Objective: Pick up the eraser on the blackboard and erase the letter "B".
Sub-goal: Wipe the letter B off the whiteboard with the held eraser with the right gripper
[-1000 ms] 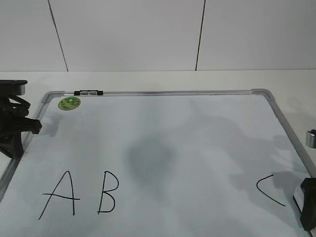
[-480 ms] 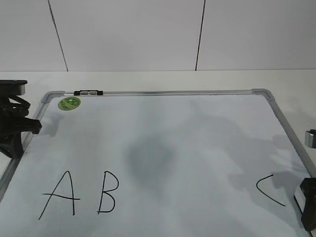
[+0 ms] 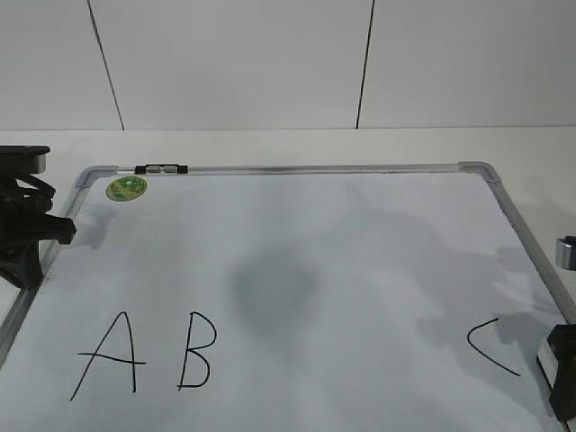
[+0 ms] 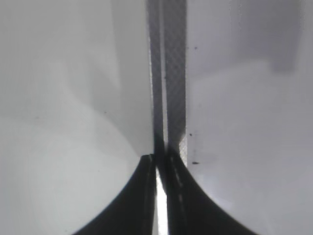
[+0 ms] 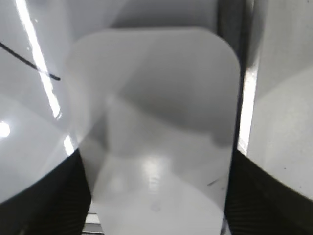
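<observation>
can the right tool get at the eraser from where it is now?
Probably yes. The right tool sits directly over the eraser, one finger on each side, nothing between them. Whether it has closed on it, I cannot tell.

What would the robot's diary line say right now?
right gripper: straddling eraser | left gripper: shut, idle | letter "B": unerased

The left gripper (image 3: 27, 238) sits low at the nine o'clock edge of the exterior view, dark and folded, its jaws pressed together with only a thin bright slit between the two black fingers (image 4: 142, 196) in its wrist view. The right gripper (image 3: 562, 378) shows only partly at the five o'clock corner; its jaws stand wide apart, one dark finger (image 5: 39, 196) at each lower corner of its wrist view.
</observation>
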`<state>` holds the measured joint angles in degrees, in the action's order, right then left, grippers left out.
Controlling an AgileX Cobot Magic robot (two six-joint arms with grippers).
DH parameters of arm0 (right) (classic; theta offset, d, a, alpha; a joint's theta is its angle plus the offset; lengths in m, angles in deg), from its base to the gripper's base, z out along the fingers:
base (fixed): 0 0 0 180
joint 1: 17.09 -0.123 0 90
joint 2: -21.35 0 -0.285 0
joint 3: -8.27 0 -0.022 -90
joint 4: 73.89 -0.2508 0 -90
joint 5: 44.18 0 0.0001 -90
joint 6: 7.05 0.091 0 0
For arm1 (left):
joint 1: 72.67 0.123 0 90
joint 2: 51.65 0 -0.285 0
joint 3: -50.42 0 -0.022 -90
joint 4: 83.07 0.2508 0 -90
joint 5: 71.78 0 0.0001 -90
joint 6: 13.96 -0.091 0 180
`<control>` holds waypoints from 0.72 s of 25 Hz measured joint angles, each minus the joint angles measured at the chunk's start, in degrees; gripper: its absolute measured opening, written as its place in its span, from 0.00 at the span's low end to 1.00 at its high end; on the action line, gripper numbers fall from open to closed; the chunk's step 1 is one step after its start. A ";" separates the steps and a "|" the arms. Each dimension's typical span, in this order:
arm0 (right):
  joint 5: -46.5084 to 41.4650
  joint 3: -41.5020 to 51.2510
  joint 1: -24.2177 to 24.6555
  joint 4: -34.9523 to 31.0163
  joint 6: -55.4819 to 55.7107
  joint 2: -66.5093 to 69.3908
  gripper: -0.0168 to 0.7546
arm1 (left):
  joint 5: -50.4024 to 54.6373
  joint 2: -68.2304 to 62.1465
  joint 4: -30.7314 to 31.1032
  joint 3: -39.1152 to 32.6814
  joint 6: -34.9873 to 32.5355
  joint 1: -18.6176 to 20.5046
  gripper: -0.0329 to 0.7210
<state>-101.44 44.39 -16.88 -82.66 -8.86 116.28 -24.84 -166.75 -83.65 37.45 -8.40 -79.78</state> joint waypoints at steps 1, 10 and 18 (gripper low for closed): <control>-0.10 0.00 0.00 0.00 -0.06 0.00 0.75 | 0.00 0.00 0.00 0.00 0.00 0.00 0.07; -0.69 0.00 0.00 -0.23 -0.14 0.00 0.74 | 0.00 0.00 0.00 0.00 0.00 0.00 0.07; -1.03 -0.34 0.00 -0.32 -0.14 0.23 0.74 | 0.00 0.00 0.00 0.02 0.00 0.00 0.07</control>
<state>-102.48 44.05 -16.88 -82.98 -9.00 116.51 -24.84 -166.75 -83.65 37.47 -8.40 -79.78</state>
